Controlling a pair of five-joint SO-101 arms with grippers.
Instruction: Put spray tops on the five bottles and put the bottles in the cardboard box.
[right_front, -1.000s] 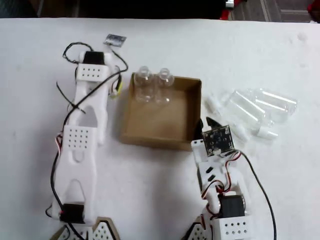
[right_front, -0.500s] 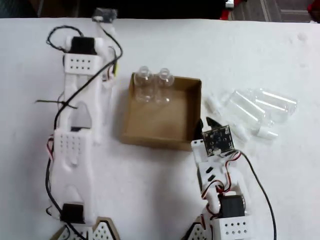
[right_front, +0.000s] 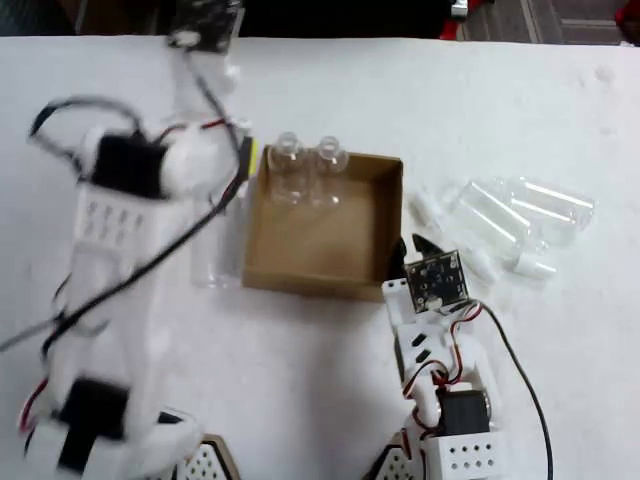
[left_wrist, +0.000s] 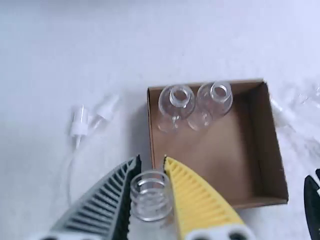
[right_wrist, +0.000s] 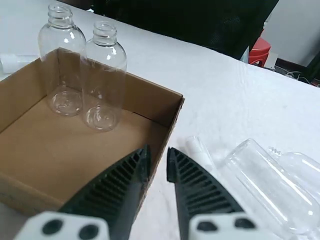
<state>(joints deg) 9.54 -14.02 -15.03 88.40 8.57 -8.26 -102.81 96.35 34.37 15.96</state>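
Note:
My left gripper (left_wrist: 151, 162) is shut on the neck of a clear bottle (left_wrist: 150, 196), with one grey and one yellow finger on either side. In the high view this bottle (right_front: 218, 250) hangs just off the left wall of the cardboard box (right_front: 385, 215). Two clear bottles (right_front: 285, 168) (right_front: 328, 166) stand upright without tops in the box's far corner. Two more bottles (right_front: 492, 218) (right_front: 552, 205) lie on the table right of the box, with spray tops (right_front: 530, 266) among them. My right gripper (right_wrist: 158, 150) sits low at the box's near right corner, its fingers a narrow gap apart around nothing.
Two loose spray tops (left_wrist: 80, 122) (left_wrist: 106, 106) lie on the white table to the left of the box. The right arm's base and cables (right_front: 450, 400) take up the near right. The table's far edge (right_front: 400, 38) meets a dark background.
The left arm has swung up and back from its low stretch along the table, and a clear bottle now hangs in its gripper beside the box. The right arm has kept still.

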